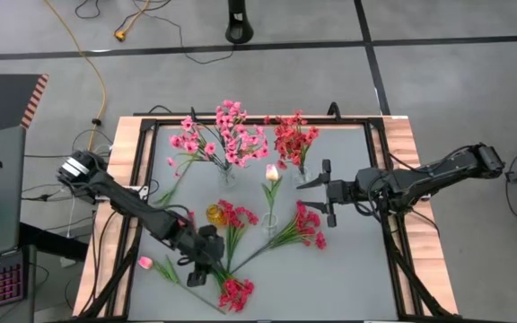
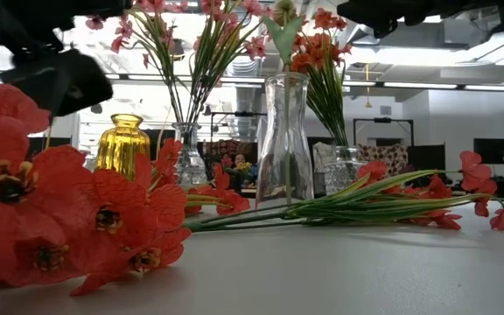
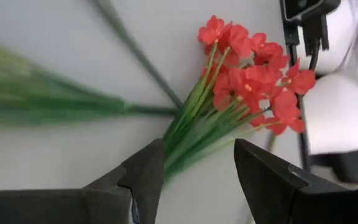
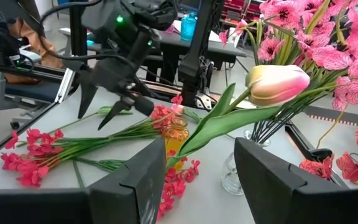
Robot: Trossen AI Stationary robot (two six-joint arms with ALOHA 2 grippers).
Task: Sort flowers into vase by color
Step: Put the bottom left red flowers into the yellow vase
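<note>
While pink sprigs (image 1: 223, 135), red sprigs (image 1: 292, 136) and a tulip (image 1: 272, 173) already stand in vases upper centre, several red flowers (image 1: 236, 292) lie on the worktop (image 1: 357, 269), both arms' jaws released and empty.

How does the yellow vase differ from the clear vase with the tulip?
The yellow vase is amber, squat and ribbed; the clear vase is colourless, taller and smooth. The clear vase holds the tulip; whether the yellow vase holds anything I cannot tell. Both are glass and stand upright mid-table.
</note>
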